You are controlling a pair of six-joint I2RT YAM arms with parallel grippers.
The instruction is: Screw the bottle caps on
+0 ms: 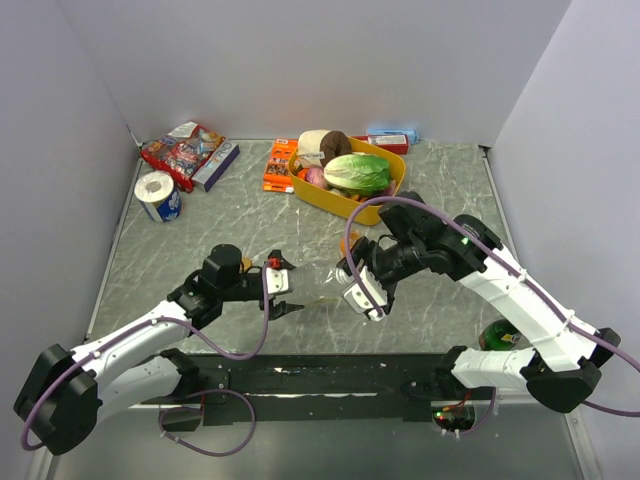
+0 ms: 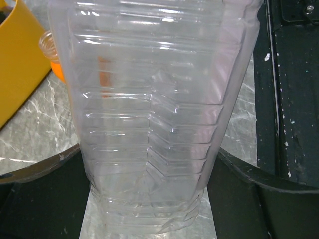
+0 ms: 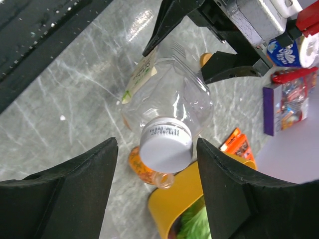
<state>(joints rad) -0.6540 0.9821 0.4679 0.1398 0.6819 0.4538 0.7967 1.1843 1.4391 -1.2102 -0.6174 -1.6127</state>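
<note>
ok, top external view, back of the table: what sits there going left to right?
Paper roll → purple box → orange packet → yellow tray. Left out: the red snack bag, which overlaps roll and box, and the blue-red pack behind the tray.

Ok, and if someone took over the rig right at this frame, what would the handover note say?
The left end effector is shut on the clear bottle, gripping its body.
The right end effector is open, fingers either side of the white cap, not touching it.
Done: the white cap sits on the clear bottle's neck; how tight, I cannot tell.
Left: tighten it if needed, then cap the orange bottle, which is beside the yellow tray with its neck open. I cannot make out the other caps.
</note>
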